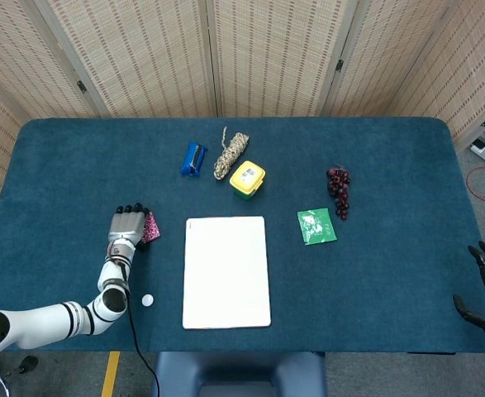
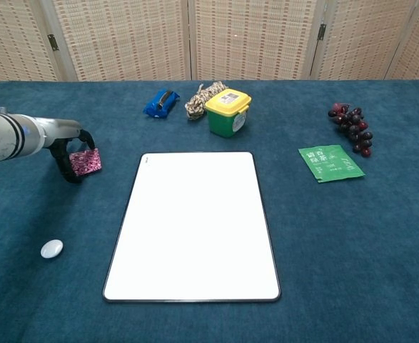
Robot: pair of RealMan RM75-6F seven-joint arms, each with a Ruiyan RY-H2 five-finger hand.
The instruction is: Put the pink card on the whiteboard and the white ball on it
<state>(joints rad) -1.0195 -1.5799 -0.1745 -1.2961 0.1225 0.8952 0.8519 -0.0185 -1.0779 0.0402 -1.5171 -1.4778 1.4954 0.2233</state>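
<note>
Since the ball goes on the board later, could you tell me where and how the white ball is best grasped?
The white ball is small, sits alone on the cloth left of the whiteboard, with open space all round. Probably best to come straight down from above and pinch its two sides between thumb and finger. The left hand is nearest, now at the pink card.

Bright even light from above in both views, soft short shadows under the objects, whiteboard (image 2: 193, 225) very bright but without strong glare, focus sharp, slight bending of straight lines near head view edges
</note>
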